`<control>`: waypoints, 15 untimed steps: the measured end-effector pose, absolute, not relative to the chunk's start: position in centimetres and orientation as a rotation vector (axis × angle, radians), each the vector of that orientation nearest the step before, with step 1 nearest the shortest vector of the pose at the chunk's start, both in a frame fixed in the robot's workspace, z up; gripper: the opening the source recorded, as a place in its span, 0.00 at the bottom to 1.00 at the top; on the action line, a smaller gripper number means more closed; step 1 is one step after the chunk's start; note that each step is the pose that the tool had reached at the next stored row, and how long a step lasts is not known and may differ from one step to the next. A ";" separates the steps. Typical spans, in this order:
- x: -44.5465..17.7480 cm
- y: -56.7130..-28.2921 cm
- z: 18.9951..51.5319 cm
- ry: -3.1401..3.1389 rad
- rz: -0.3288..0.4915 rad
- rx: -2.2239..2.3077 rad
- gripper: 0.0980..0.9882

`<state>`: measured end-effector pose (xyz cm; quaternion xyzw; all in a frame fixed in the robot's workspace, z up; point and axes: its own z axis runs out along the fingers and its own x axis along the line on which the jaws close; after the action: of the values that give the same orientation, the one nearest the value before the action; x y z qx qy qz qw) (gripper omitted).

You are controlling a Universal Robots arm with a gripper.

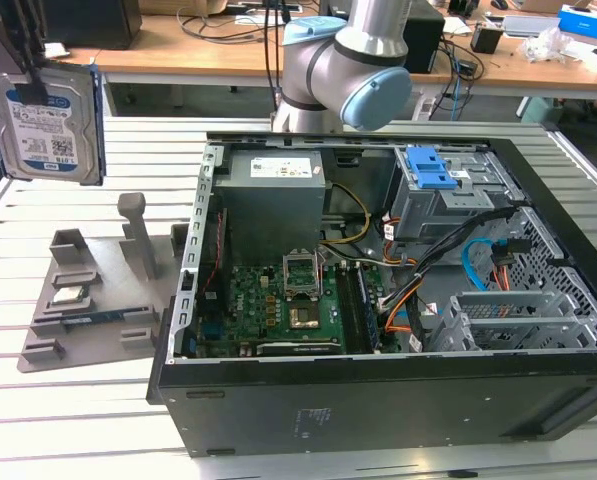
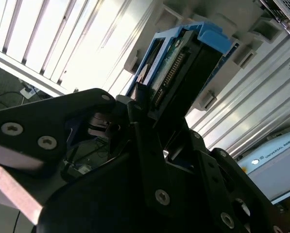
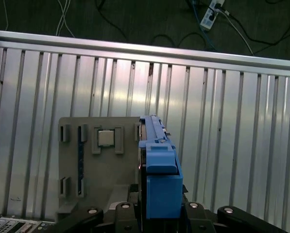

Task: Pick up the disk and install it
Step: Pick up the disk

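A slatted metal tabletop [image 1: 98,420] carries an open black computer case [image 1: 378,400] lying on its side, with its insides facing up. Inside it, a green circuit board [image 1: 278,300] lies toward the exterior view's left. A grey metal power box [image 1: 273,200] sits behind the board. A grey cage topped by a blue latch plate [image 1: 433,170] stands toward the exterior view's right. The grey and pale blue robot arm [image 1: 348,70] rises behind the case.

On the tabletop, at the exterior view's left of the case, lies a flat grey holder [image 1: 88,290] with raised posts and slots.

The disk [image 1: 48,125] hangs in the air above that end of the tabletop, lifted clear of the holder and apart from the case. It stands upright, its white-and-blue label facing the exterior camera and a blue bracket along its edges. In the first wrist view the disk [image 3: 159,165] is seen edge-on, over the edge of the holder [image 3: 110,165].

The gripper [image 1: 30,60] comes down onto the disk from above. In the second wrist view the black fingers [image 2: 145,145] are closed against the two flat faces of the disk [image 2: 183,68], gripping it.

A small square silver chip [image 1: 70,295] rests in a pocket of the holder, and in the first wrist view the chip [image 3: 106,137] sits beside the disk's edge.
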<state>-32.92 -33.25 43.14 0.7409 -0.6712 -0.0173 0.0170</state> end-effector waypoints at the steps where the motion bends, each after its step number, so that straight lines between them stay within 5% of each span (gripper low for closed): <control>1: -32.9 -33.2 43.3 -2.086 -0.054 2.303 0.30; 15: -32.9 -33.0 46.4 -2.086 -0.055 2.302 0.30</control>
<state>-32.86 -33.02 46.41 0.7409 -0.6711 -0.0178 0.0173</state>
